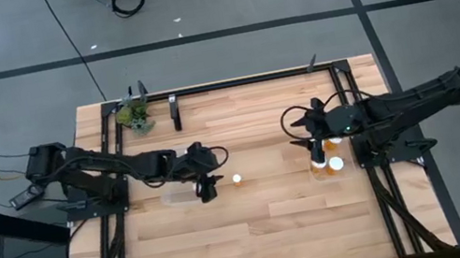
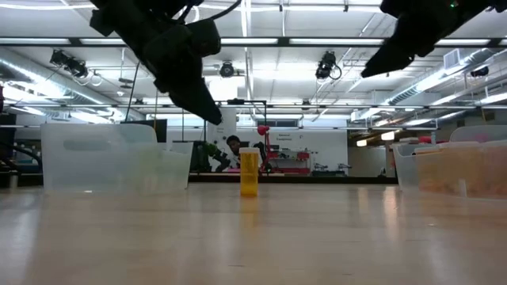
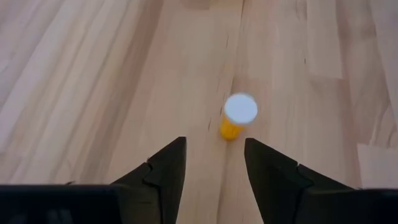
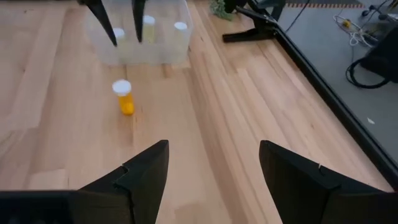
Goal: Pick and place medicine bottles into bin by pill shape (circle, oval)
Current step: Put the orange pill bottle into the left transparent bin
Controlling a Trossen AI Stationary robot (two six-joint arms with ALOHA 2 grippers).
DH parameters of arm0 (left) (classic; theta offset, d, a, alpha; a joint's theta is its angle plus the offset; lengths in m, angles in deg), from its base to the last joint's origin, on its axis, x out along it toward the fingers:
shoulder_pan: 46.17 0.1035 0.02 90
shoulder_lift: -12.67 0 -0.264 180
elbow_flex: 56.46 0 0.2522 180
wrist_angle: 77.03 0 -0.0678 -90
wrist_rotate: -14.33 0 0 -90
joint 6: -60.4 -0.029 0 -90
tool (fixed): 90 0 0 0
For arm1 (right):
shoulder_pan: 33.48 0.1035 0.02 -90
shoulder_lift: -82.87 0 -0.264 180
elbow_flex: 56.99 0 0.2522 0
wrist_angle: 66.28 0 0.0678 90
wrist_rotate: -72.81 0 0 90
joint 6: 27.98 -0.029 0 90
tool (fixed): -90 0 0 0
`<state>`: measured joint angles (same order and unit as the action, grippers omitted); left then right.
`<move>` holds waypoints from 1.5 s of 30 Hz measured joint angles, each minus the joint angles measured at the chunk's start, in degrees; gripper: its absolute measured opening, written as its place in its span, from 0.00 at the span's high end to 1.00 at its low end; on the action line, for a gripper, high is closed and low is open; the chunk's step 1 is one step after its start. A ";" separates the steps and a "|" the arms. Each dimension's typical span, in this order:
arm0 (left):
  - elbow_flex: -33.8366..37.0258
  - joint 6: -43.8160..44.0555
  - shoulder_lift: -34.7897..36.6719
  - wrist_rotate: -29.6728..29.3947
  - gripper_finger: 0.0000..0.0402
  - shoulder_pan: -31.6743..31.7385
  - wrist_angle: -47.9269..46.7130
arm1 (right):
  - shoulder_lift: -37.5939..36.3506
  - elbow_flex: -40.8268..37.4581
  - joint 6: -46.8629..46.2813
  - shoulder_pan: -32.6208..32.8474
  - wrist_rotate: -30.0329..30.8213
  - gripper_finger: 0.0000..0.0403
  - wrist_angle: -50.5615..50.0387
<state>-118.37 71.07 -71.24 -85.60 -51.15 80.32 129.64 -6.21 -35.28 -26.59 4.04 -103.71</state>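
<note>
One amber-orange medicine bottle with a white cap [image 1: 237, 179] stands upright on its base in the middle of the table. It also shows in the low view [image 2: 249, 172], the left wrist view [image 3: 236, 116] and the right wrist view [image 4: 123, 96]. My left gripper [image 3: 214, 163] is open and empty, raised above the table just left of the bottle [image 1: 208, 190]. My right gripper [image 4: 214, 168] is open and empty, raised over the right bin [image 1: 316, 145]. More bottles [image 1: 336, 164] stand in the right bin, and several white-capped ones [image 4: 148, 22] in the left bin.
A clear bin [image 2: 111, 158] stands at the table's left under my left arm, and also shows in the right wrist view [image 4: 168, 43]. A second clear bin [image 2: 451, 168] stands at the right. A small green plant [image 1: 134, 114] and a black frame rail [image 1: 241, 82] sit at the far edge.
</note>
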 joint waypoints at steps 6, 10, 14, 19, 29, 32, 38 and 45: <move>-0.08 0.29 -0.21 0.34 0.57 0.27 -0.30 | -4.47 -1.77 0.44 0.04 2.26 0.36 -0.63; -0.06 0.69 -0.20 0.77 0.57 0.33 0.06 | -6.60 -2.40 1.28 0.02 2.37 0.36 -0.68; -0.06 0.69 -0.20 0.89 0.57 0.28 0.81 | -7.42 -2.74 1.04 0.00 2.65 0.36 -0.89; -0.06 0.62 -0.19 0.83 0.57 0.31 2.38 | -7.18 -2.76 1.06 0.00 2.64 0.36 -1.06; -0.03 -1.51 -0.56 0.77 0.57 -0.11 7.06 | -7.09 -2.76 1.06 0.00 2.62 0.36 -0.82; -0.01 -1.52 -2.28 0.81 0.57 -0.11 8.93 | -7.09 -2.76 1.06 0.00 2.62 0.36 -0.80; -0.01 -2.36 -6.36 0.79 0.46 -0.07 12.84 | -7.08 -2.76 1.00 0.00 2.58 0.36 -0.82; 0.03 -4.13 -8.98 4.79 0.34 -0.10 16.06 | -7.07 -2.76 1.03 0.00 2.53 0.36 -0.57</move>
<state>-118.34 66.94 -80.22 -80.81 -51.25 96.39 122.57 -8.97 -34.25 -26.59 6.58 -104.28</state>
